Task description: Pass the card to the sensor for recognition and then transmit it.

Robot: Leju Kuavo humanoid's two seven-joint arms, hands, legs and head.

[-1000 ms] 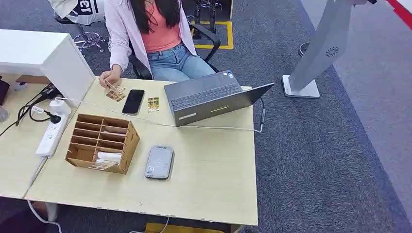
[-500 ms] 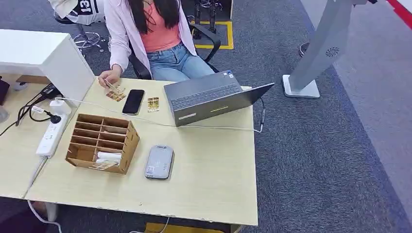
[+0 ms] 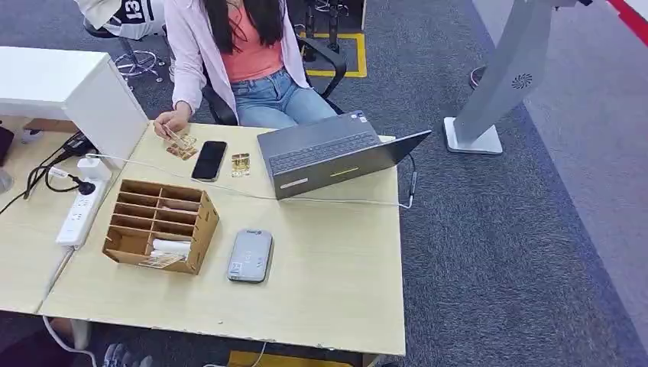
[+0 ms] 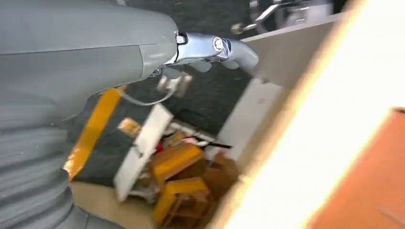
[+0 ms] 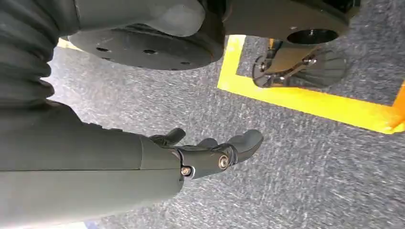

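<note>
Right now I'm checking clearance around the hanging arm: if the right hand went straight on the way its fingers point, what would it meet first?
Probably nothing solid: the right hand points over grey carpet, holding nothing. Depth is unclear.

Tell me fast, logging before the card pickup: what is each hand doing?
Left hand: open, holding nothing.
Right hand: open, holding nothing, above the carpet.

Wood table (image 3: 328,260), ahead of both hands, carries: laptop (image 3: 330,155), phone (image 3: 209,160), cardboard organizer (image 3: 160,224), grey sensor (image 3: 251,254), cards (image 3: 241,164), white power strip (image 3: 76,216).
</note>
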